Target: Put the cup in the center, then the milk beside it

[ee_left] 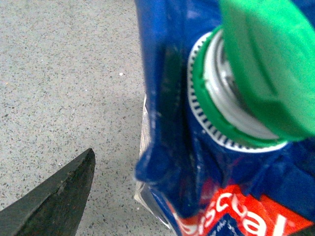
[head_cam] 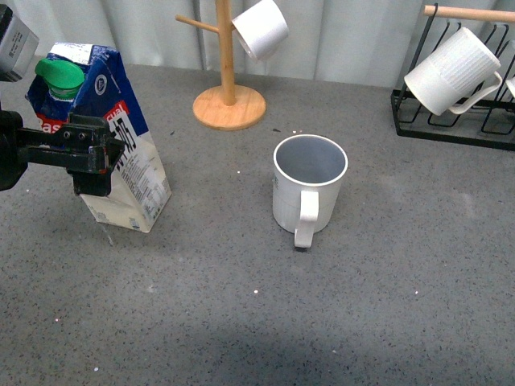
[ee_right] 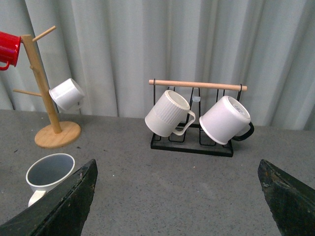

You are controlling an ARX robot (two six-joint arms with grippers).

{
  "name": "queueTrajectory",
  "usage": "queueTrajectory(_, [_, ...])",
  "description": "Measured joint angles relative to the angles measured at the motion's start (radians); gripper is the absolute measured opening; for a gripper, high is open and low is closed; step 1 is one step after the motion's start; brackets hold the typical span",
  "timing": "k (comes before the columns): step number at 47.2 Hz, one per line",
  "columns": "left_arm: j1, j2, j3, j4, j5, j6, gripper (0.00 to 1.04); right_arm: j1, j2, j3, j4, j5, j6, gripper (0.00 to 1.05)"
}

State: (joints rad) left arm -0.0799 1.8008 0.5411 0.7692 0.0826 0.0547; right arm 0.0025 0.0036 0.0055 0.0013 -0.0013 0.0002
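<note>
One tilted milk carton (head_cam: 138, 173) sits between the open left fingers (head_cam: 90, 154), one cup (head_cam: 309, 183) nearby, right fingers (ee_right: 61, 201) spread apart.

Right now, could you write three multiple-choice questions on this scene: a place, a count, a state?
1. Seen from the front, where is the cup relative to the milk? A) left B) behind C) right
2. Mugs hanging on the black rack? A) one B) two C) four
3. The milk is: A) tilted between the left fingers B) upright, free C) lying flat
1 C: milk at the left, cup mid-table. 2 B: one ribbed mug, one smooth mug. 3 A: it leans, with the gripper closing on it.
</note>
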Motion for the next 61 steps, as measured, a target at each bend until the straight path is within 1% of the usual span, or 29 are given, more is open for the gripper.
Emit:
queueTrajectory(5, [0.005, 0.002, 0.006, 0.0, -0.002, -0.006, 0.97, 0.0, 0.0, 0.0, 0.0, 0.0, 0.0, 0.95])
queueTrajectory(6, [0.006, 0.002, 0.006, -0.001, -0.002, -0.007, 0.92, 0.0, 0.0, 0.0, 0.0, 0.0, 0.0, 0.95])
queueTrajectory(10, [0.006, 0.002, 0.006, -0.002, -0.002, -0.011, 0.83, 0.0, 0.0, 0.0, 0.0, 0.0, 0.0, 0.95])
queueTrajectory(12, [0.006, 0.002, 0.007, -0.002, -0.001, -0.011, 0.76, 0.0, 0.0, 0.0, 0.0, 0.0, 0.0, 0.95])
queueTrajectory(13, [0.006, 0.002, 0.007, -0.002, -0.001, -0.011, 0.74, 0.0, 0.0, 0.0, 0.0, 0.0, 0.0, 0.95])
queueTrajectory(17, [0.005, 0.002, 0.007, -0.002, 0.002, -0.012, 0.6, 0.0, 0.0, 0.0, 0.0, 0.0, 0.0, 0.95])
queueTrajectory(18, [0.003, 0.002, 0.007, -0.002, 0.002, -0.013, 0.55, 0.0, 0.0, 0.0, 0.0, 0.0, 0.0, 0.95])
queueTrajectory(22, [-0.003, 0.0, 0.007, -0.002, 0.0, -0.018, 0.44, 0.0, 0.0, 0.0, 0.0, 0.0, 0.0, 0.95])
queueTrajectory(24, [-0.006, -0.001, 0.007, -0.002, -0.001, -0.02, 0.41, 0.0, 0.0, 0.0, 0.0, 0.0, 0.0, 0.95])
queueTrajectory(27, [-0.015, -0.008, 0.006, 0.0, -0.008, -0.027, 0.32, 0.0, 0.0, 0.0, 0.0, 0.0, 0.0, 0.95])
queueTrajectory(28, [-0.017, -0.01, 0.006, 0.001, -0.009, -0.028, 0.31, 0.0, 0.0, 0.0, 0.0, 0.0, 0.0, 0.95])
queueTrajectory(30, [-0.026, -0.016, 0.005, 0.01, -0.011, -0.033, 0.26, 0.0, 0.0, 0.0, 0.0, 0.0, 0.0, 0.95])
queueTrajectory(34, [-0.067, -0.039, 0.004, 0.035, -0.032, -0.059, 0.11, 0.0, 0.0, 0.0, 0.0, 0.0, 0.0, 0.95])
queueTrajectory(37, [-0.102, -0.046, 0.004, 0.044, -0.056, -0.07, 0.04, 0.0, 0.0, 0.0, 0.0, 0.0, 0.0, 0.95])
queueTrajectory(44, [-0.209, -0.038, 0.011, 0.061, -0.112, -0.109, 0.04, 0.0, 0.0, 0.0, 0.0, 0.0, 0.0, 0.95])
queueTrajectory(51, [-0.291, 0.006, 0.038, 0.077, -0.157, -0.132, 0.04, 0.0, 0.0, 0.0, 0.0, 0.0, 0.0, 0.95])
queueTrajectory(61, [-0.327, 0.051, 0.065, 0.088, -0.191, -0.15, 0.04, 0.0, 0.0, 0.0, 0.0, 0.0, 0.0, 0.95])
